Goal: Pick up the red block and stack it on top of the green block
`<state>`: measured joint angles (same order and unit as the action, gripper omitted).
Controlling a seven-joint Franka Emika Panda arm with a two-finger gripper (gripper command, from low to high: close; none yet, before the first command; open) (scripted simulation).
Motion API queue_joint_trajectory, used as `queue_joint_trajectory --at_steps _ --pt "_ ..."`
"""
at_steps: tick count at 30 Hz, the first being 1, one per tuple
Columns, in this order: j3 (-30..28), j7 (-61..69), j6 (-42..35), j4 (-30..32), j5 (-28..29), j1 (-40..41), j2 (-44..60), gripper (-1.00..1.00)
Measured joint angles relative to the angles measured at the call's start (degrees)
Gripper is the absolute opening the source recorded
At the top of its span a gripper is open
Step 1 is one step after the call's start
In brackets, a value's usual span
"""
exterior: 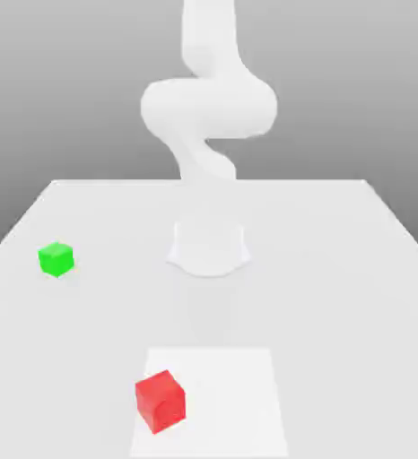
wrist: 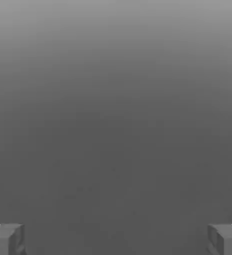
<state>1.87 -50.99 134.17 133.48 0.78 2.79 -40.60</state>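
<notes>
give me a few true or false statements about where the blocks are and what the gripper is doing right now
1. The red block sits on the table, apart from the green block. True.
2. The red block is already stacked on the green block. False: both rest on the table, far from each other.
3. The gripper is open with nothing between its fingers. True.
4. The green block lies on the exterior view's right side of the table. False: it lies on that view's left side.
5. The red block rests on a lighter square patch of the table. True.
6. The gripper is holding the red block. False: the block lies on the table, not in the gripper.
</notes>
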Motion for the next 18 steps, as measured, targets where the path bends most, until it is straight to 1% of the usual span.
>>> queue_joint_trajectory --at_steps 4,10,14,18 --pt "2.8 -8.6 3.9 2.8 1.5 4.3 8.7 0.00" --pt "5.5 -21.4 9.6 6.8 3.9 9.3 21.3 0.00" --pt "5.7 -29.7 13.4 9.5 5.3 11.2 29.6 0.00" --pt "5.4 -36.9 17.2 12.2 5.3 12.6 37.8 0.00"
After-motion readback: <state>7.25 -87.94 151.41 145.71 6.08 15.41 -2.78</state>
